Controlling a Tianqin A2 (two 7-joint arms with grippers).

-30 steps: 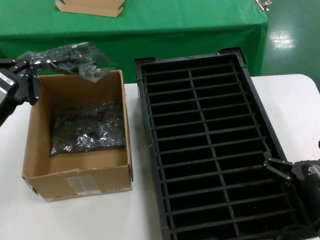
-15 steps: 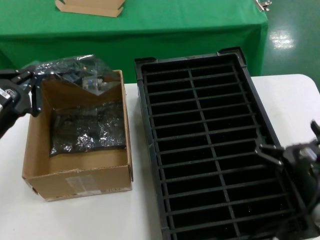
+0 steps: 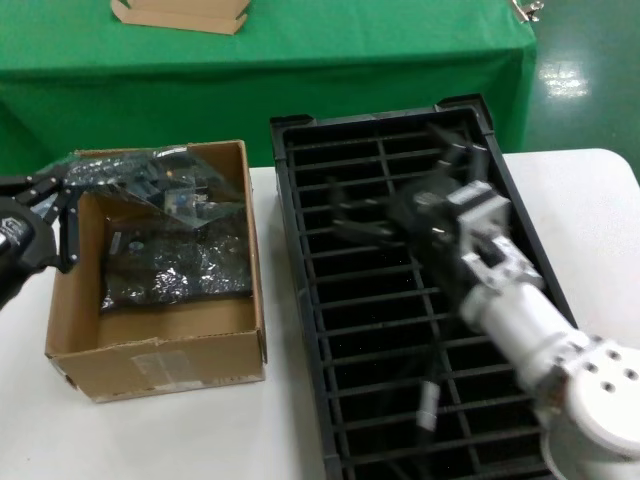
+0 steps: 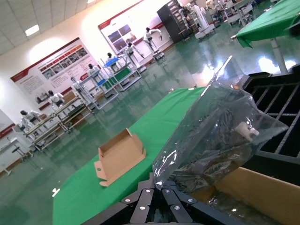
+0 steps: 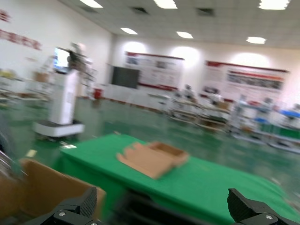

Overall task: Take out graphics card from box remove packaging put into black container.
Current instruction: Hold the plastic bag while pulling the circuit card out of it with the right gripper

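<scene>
My left gripper (image 3: 62,192) (image 4: 157,186) is shut on one edge of the packaging (image 3: 150,180) (image 4: 220,126), a crinkly dark bag. It holds the bag above the far left corner of the brown box (image 3: 160,365) (image 4: 265,192). The graphics card (image 3: 172,195) (image 4: 243,129) shows dimly inside the bag. A second dark bag (image 3: 175,265) lies on the box floor. My right gripper (image 3: 395,185) (image 5: 164,211) hangs open over the far part of the black container (image 3: 295,280) (image 4: 276,91), blurred by motion, with nothing between its fingers.
A green-covered table (image 3: 350,40) (image 5: 211,183) stands behind, with a flat cardboard tray (image 3: 180,12) (image 4: 119,157) (image 5: 152,157) on it. The box and the container stand side by side on a white table (image 3: 590,190), whose right part is bare.
My right arm has swung from the container's near right corner up and left across its slots. My left gripper has brought the bagged card lower and closer over the box.
</scene>
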